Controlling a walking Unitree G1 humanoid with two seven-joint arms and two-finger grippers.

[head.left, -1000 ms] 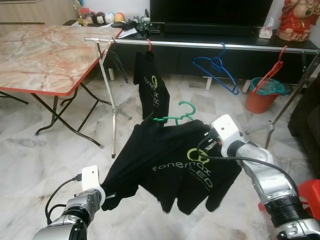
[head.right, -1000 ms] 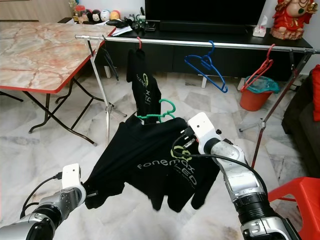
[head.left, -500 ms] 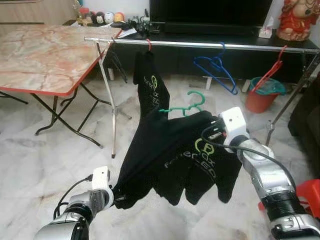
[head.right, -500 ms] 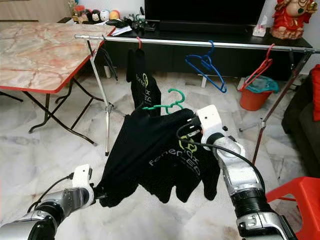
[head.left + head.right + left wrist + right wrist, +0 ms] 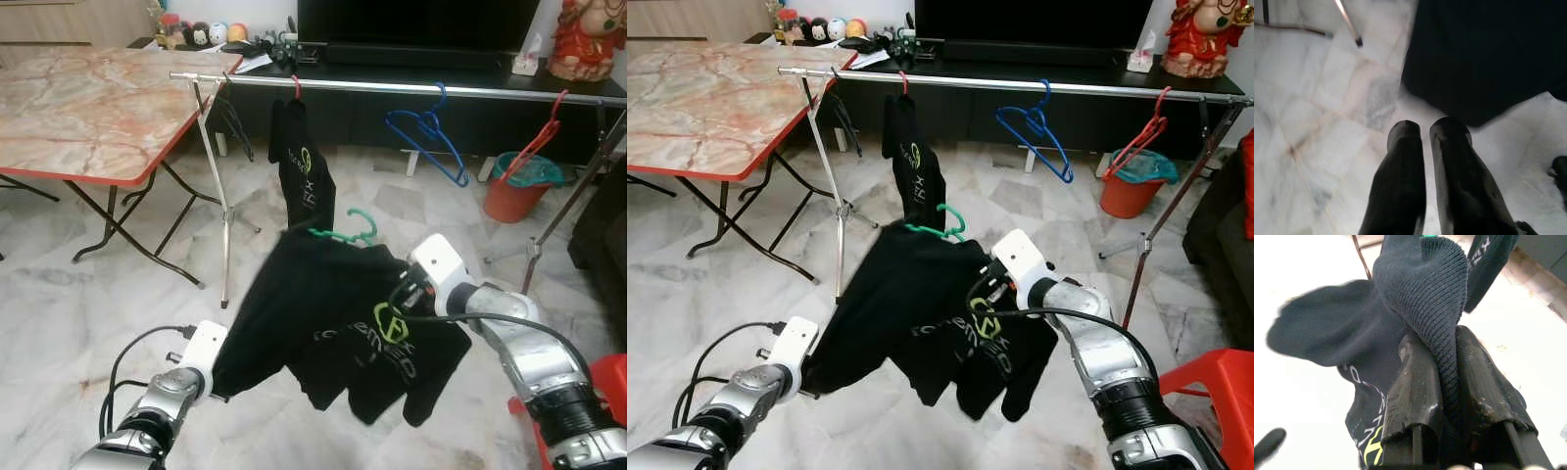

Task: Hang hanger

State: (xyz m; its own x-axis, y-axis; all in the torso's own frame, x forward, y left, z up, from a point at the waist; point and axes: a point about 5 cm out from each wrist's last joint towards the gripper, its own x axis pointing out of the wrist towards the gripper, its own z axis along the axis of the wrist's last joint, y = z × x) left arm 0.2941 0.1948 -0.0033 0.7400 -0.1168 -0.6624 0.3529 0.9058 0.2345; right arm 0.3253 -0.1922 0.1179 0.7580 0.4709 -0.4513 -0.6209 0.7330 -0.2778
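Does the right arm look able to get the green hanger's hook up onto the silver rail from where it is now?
Probably yes. The right gripper is shut on the black shirt that carries the green hanger, and the silver rail has a bare stretch ahead. The hook sits well below the rail, so the arm must lift and extend.

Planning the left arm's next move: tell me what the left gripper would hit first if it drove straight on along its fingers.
Probably the hanging edge of the black shirt, just ahead of the left gripper; depth is unclear, and white marble floor lies beyond.
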